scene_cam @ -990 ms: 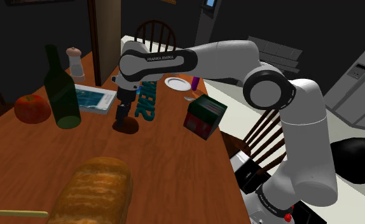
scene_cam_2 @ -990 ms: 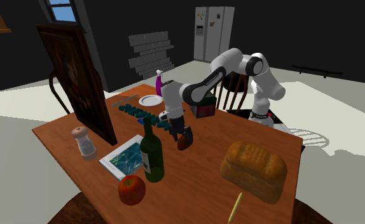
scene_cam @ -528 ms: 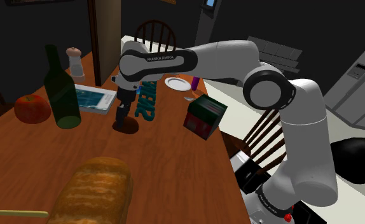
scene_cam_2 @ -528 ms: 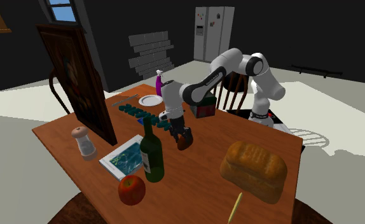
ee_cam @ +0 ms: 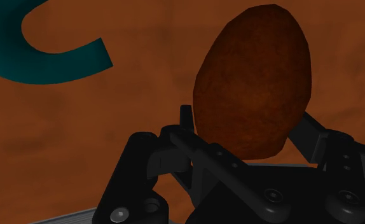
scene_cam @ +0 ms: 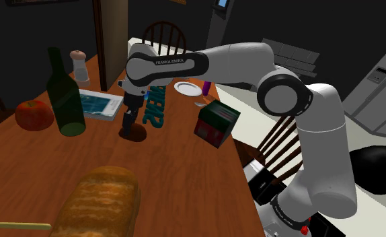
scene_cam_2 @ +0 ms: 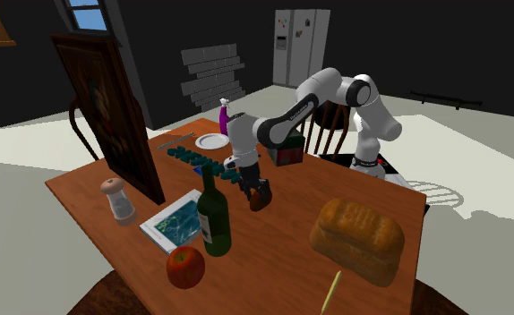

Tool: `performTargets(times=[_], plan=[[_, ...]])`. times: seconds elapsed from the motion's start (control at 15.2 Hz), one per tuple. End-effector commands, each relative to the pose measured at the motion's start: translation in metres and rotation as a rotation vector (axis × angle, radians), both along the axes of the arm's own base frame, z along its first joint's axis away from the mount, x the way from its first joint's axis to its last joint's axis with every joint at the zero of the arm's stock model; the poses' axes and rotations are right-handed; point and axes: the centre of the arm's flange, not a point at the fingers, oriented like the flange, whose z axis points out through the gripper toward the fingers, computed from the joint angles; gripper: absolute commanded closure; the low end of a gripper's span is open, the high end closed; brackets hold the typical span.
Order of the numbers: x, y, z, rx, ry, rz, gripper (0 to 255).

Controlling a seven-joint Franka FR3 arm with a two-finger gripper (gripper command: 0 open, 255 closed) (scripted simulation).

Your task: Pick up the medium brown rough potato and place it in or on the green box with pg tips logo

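Tabletop (scene_cam: 185,175): brown wood; it carries everything the task needs, and the pincer works low over it.
Arm (scene_cam: 252,57): reaches out from the stand, wrist turned down, with the pincer at its far end.
Green box (scene_cam: 217,123): dark green with a red panel, tilted on the tabletop. It is well apart from the pincer, on the side toward the stand. Nothing rests in or on it.
Pincer (scene_cam: 131,126): points down at the tabletop and is clamped on the potato. In the wrist view the black fingers (ee_cam: 186,121) press against both of its flanks, with no gap showing.
Potato (ee_cam: 254,83): brown, rough and egg-shaped, held lengthwise between the fingers. In the shoulder view it sits directly under the pincer, at or barely above the wood; I cannot tell whether it is clear of the surface.
Done: approach and grasp, as judged from the contact on both sides.
Left: lift clear of the tabletop, carry across to the green box, lower onto or into it, release.
Progress: roughly a third, since the transport and placing have not yet begun.
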Motion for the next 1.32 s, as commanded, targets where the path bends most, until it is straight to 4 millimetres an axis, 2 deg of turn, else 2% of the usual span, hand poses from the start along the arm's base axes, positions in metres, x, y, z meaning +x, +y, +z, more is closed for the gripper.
performTargets(times=[0.0,1.25], plan=[[0.000,0.000,0.004,-0.001,0.002,0.000,255],[0.000,0.000,0.104,-0.001,0.002,0.000,255]])
